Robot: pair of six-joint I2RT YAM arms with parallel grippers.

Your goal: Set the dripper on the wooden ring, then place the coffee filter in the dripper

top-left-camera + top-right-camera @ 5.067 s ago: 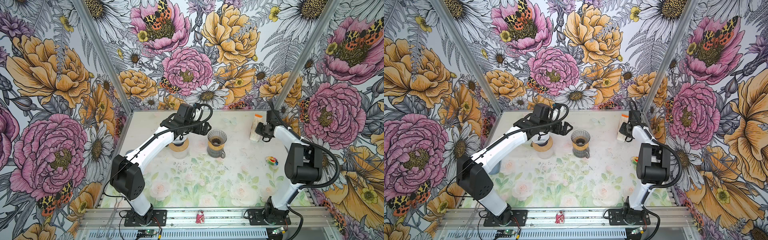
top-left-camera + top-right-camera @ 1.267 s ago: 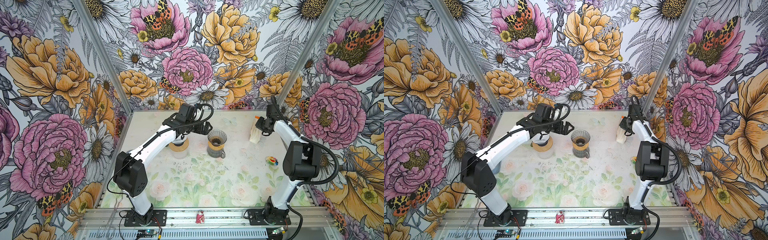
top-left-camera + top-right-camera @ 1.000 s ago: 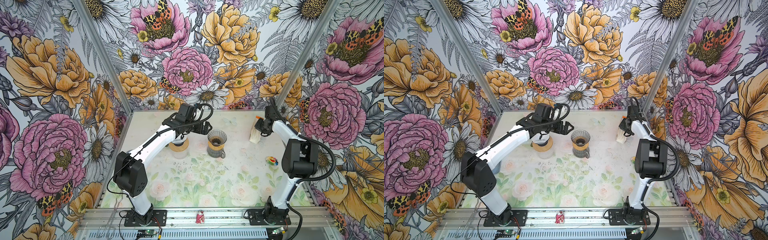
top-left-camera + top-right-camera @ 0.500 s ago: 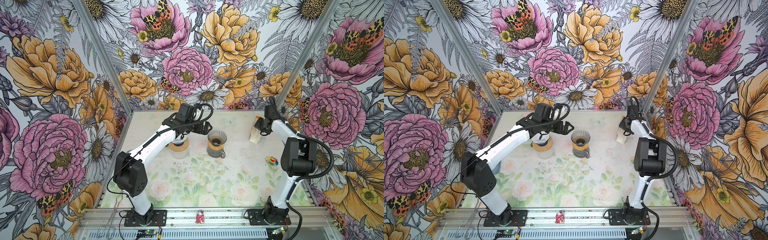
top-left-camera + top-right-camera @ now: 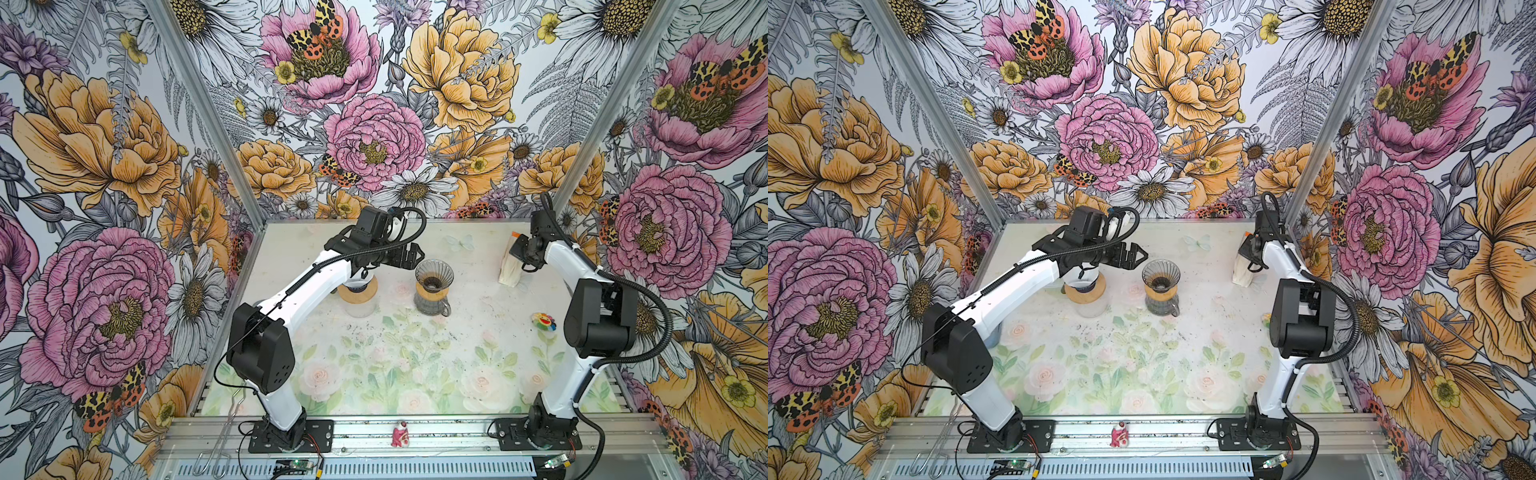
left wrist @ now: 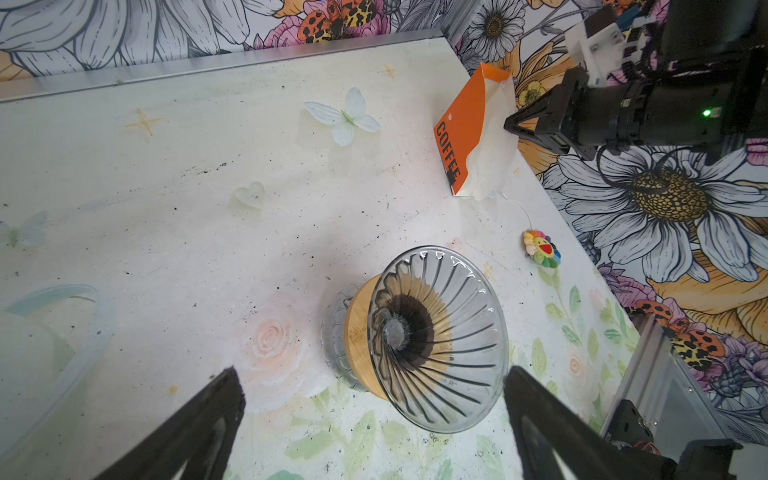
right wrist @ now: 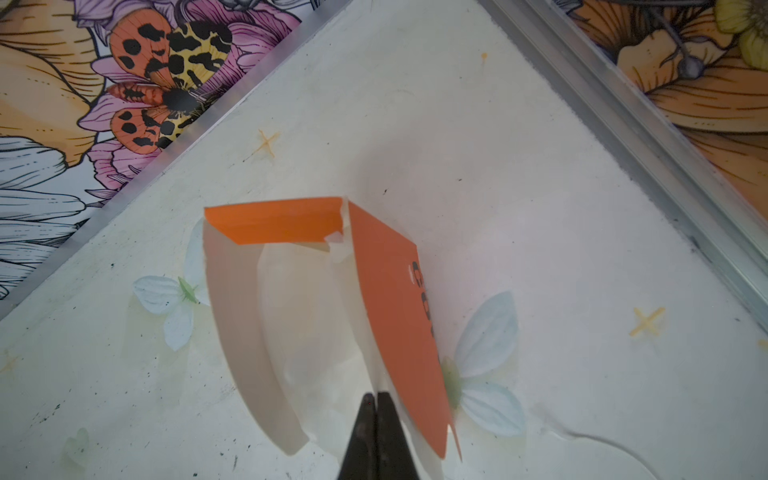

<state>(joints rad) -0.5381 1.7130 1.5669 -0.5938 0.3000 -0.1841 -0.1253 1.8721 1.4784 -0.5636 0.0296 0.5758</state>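
On the pale floral table [image 5: 457,340], at the far middle: left gripper [image 5: 1133,254], spread wide, clasping nothing, poised just left of the glass dripper [image 5: 434,276] without touching. Over by the far right wall: right gripper [image 7: 376,399], tips pressed tight together, pinching the upper edge of a white coffee filter [image 7: 316,345] not yet out of its pack. Under the left arm: clear carafe [image 5: 357,293] with a wooden collar. Just right of that, apart: the dripper, upright on a second wood-collared server. Far right: orange filter pack [image 6: 457,133], standing on end, open at the top. Nearer, along the right edge: small rainbow flower toy [image 5: 543,322].
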